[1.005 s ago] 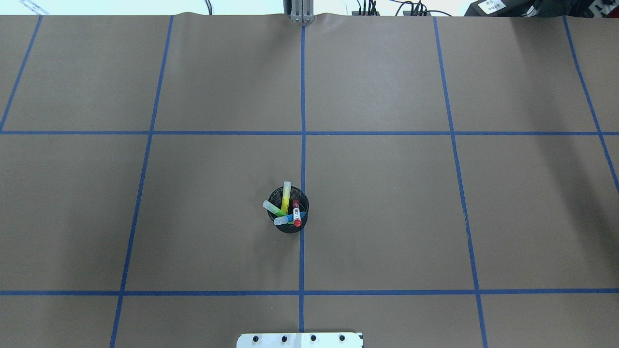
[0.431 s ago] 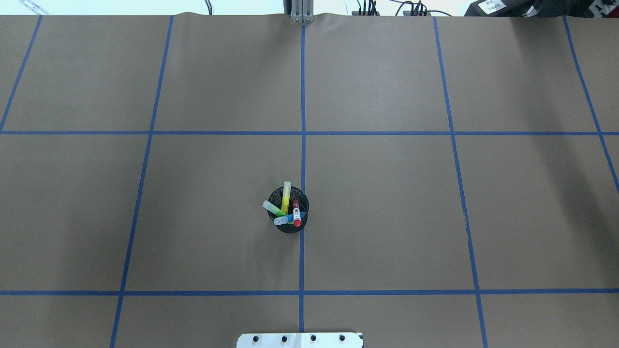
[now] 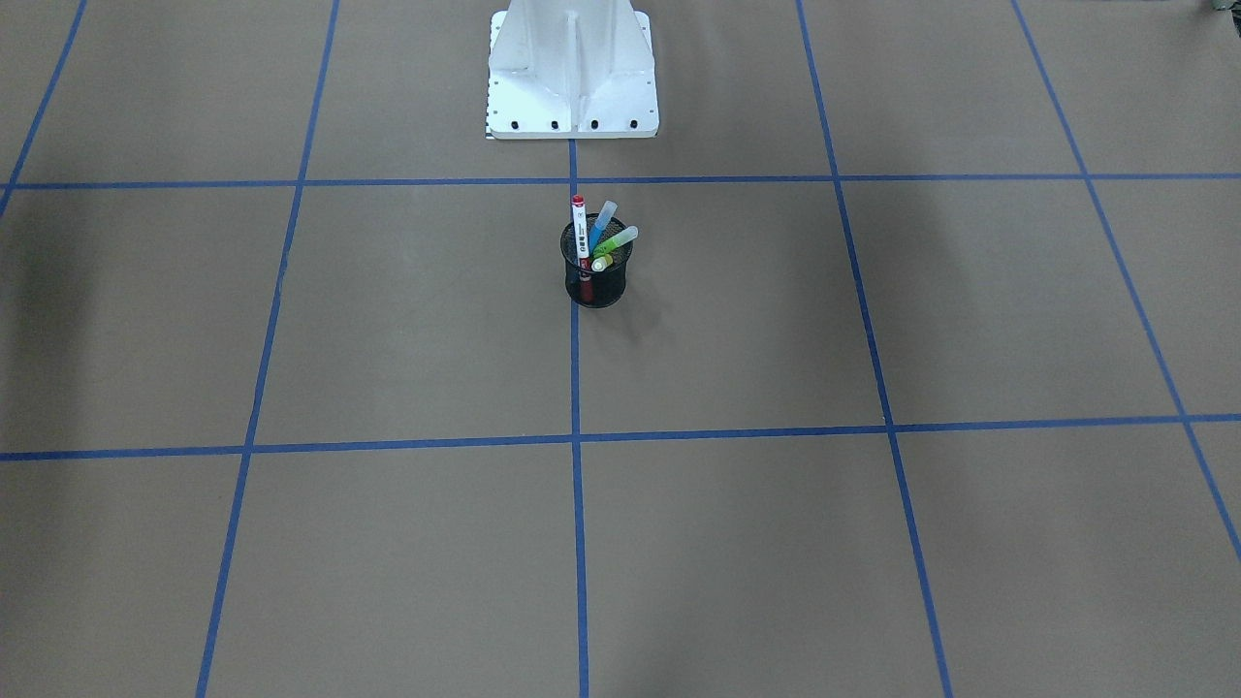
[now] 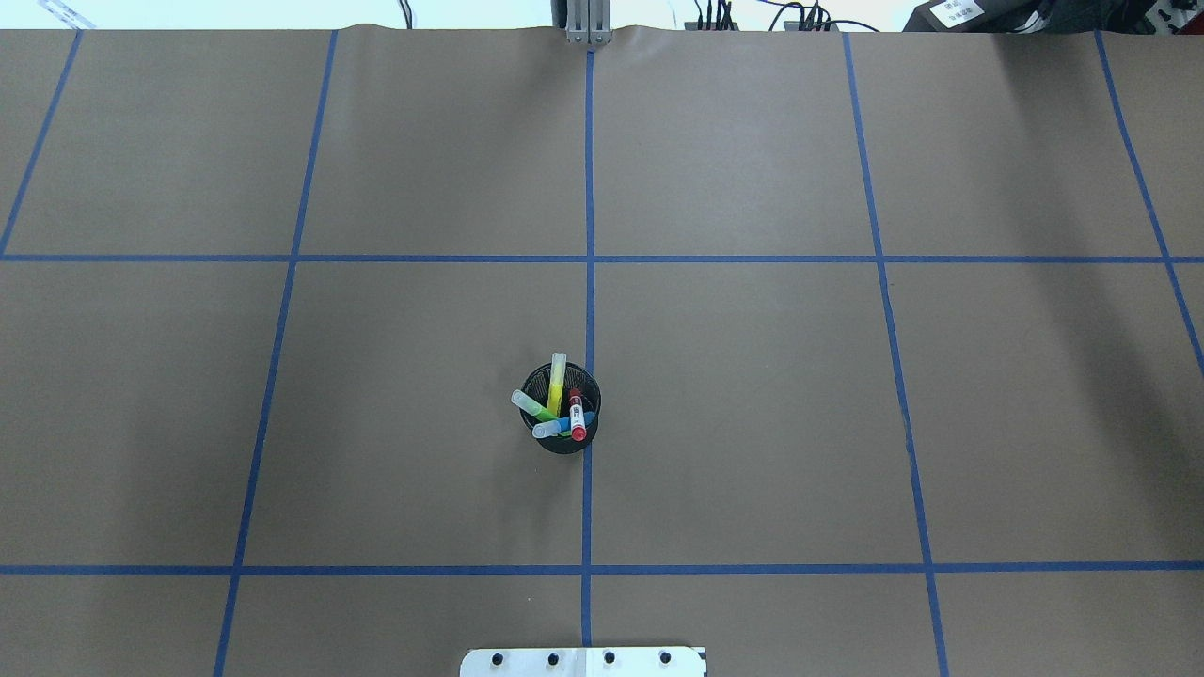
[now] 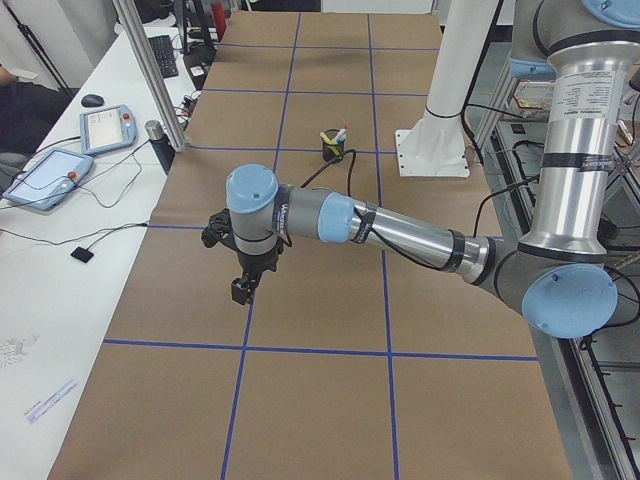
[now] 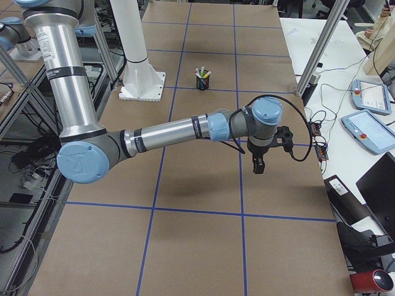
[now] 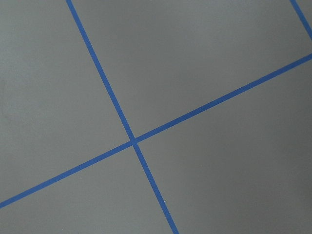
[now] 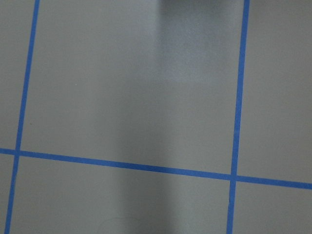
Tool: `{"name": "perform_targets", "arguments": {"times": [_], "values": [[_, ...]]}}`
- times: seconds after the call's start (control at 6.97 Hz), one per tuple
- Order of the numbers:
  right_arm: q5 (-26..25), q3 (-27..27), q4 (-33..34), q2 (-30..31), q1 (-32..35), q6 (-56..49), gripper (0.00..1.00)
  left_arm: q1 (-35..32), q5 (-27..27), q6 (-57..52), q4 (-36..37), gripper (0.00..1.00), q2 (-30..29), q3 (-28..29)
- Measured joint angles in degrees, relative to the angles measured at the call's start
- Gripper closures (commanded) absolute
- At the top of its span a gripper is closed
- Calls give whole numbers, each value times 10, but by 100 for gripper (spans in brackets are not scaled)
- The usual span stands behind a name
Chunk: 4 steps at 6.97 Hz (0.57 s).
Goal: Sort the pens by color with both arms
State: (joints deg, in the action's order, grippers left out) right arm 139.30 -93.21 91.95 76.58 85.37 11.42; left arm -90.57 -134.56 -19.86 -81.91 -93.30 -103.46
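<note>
Sorting not begun: pens [image 4: 556, 385] all in cup [image 4: 562, 445]. Left tool [image 5: 241, 290] and right tool [image 6: 257, 166] hang far off. I cannot tell their opening; next I reach in.

The table [image 4: 752, 423] was covered in brown paper marked with a grid of blue tape [image 4: 590, 188]. A black mesh cup [image 3: 596, 286] stood at the centre line, near the white pedestal [image 3: 572, 78].

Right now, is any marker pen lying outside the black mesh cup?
No, the blue pen, red-capped white pen, light green pen and yellow pen all stand inside the black mesh cup.
</note>
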Motion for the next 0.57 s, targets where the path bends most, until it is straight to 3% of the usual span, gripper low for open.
{"name": "perform_targets", "arguments": {"times": [0.29, 0.57], "values": [[-1, -21, -37, -18, -44, 178, 1, 0, 0, 2, 0, 1, 0, 0], [-25, -44, -94, -24, -91, 262, 1, 0, 0, 7, 0, 1, 0, -1]]}}
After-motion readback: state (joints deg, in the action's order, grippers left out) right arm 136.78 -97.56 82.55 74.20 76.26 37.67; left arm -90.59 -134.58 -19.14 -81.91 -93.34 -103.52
